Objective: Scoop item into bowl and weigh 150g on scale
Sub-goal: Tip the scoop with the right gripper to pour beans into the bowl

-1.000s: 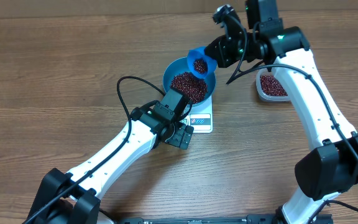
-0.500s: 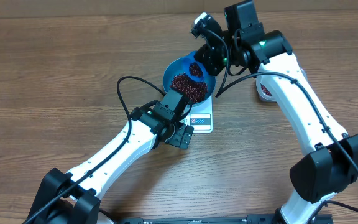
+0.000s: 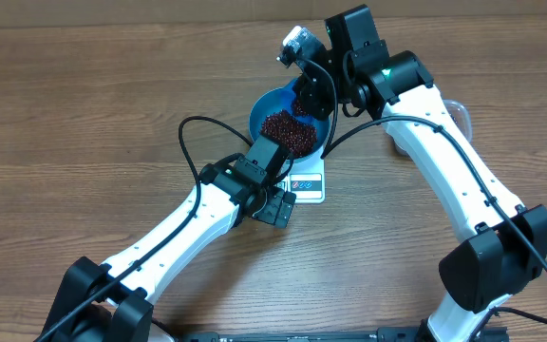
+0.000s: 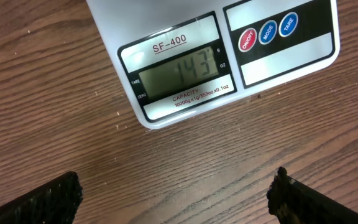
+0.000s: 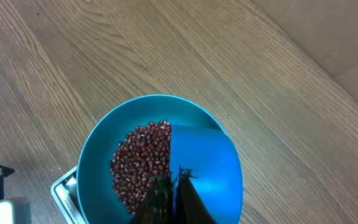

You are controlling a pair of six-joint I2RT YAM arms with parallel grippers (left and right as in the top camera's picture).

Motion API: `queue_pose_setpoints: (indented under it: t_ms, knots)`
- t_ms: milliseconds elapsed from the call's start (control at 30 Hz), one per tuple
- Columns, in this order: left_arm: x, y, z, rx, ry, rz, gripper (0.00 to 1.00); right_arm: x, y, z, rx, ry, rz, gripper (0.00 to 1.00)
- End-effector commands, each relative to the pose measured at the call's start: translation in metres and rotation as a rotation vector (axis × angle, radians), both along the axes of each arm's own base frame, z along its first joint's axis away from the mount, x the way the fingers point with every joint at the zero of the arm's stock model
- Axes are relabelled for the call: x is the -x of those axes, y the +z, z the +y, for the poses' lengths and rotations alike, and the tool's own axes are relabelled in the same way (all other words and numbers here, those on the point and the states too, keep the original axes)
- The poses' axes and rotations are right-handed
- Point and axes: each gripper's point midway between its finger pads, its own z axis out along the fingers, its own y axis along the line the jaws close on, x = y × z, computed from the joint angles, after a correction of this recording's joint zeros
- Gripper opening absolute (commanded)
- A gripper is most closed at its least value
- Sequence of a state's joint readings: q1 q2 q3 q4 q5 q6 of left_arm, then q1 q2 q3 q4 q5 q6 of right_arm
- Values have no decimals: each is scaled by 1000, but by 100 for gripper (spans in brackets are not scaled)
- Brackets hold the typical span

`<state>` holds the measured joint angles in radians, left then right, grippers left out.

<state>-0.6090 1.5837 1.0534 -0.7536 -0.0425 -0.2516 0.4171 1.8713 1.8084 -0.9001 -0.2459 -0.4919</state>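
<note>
Beyond the right pincer (image 5: pixel 171 196), clamped on the scoop (image 5: pixel 201 165), tip beans (image 5: pixel 138 165) gently: scale (image 4: pixel 178 68) reads just short; left pincer (image 4: pixel 174 199) apart.

The scale (image 4: pixel 185 25) carries all the legible print, seen from the left wrist. At 12 o'clock of its display (image 4: pixel 179 70) stands "SF-400", underlined. The display itself reads 143, with "g" and "oz" at its 3 o'clock edge. At 6 o'clock runs "CAPACITY 10000g x 1g/353oz x 0.1oz" in small letters. Toward 2 o'clock of the display sit three round buttons: the red button (image 4: pixel 248 40) marked "ON/OFF" and two blue ones, "MODE" (image 4: pixel 267 31) and "TARE" (image 4: pixel 288 23). From overhead the panel's markings are too small to read.
</note>
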Motion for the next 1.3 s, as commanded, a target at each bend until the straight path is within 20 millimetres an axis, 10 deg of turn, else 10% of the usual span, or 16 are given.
queue_pose_setpoints:
  t_ms: [0,1267]
  knots:
    - [0,1,0,-12,-22,-13,100,-5,20,0,-5,-1,-62,4]
    - [0,1,0,-12,-22,-13,100,-5,19,2,38,4,-86,4]
